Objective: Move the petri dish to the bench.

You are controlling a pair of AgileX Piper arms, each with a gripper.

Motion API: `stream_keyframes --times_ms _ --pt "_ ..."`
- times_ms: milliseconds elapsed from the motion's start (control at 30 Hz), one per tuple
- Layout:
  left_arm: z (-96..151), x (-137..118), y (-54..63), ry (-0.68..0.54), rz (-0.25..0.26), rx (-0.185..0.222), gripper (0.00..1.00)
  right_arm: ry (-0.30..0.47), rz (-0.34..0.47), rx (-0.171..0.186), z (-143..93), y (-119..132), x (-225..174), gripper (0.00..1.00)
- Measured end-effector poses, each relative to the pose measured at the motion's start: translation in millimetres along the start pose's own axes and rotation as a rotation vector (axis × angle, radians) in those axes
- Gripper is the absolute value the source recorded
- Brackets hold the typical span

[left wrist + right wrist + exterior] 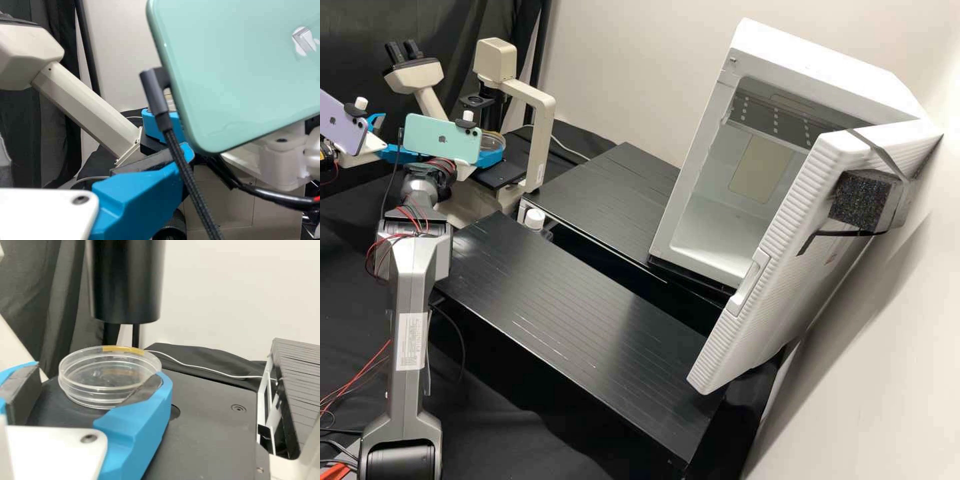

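In the high view, my right gripper [491, 156] is over the microscope stage at the petri dish [495, 140], partly behind the mint phone. The right wrist view has the clear round dish [107, 377], with a yellow strip on its rim, low over the black stage; my right gripper [97, 376] stands open around its near part, one finger overlapping its edge and a gap at the other. My left gripper [395, 137] is open and empty in the high view, left of the microscope. In the left wrist view, one finger of my left gripper [92, 157] shows.
The microscope [540, 123] rises around the stage, its dark cylinder [126, 280] above the dish. Two black slatted platforms, near [573, 313] and far [613, 193], lie to the right, a white-capped bottle [535, 219] between them. A white incubator [720, 220] stands with its door open.
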Motion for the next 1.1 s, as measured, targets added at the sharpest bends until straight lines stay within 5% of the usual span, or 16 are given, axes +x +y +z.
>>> stream_keyframes --times_ms 1100 --pt "0.0 0.0 0.0 0.0 0.0 0.0 1.0 0.02 0.017 -0.04 9.8 0.0 -16.0 0.0"
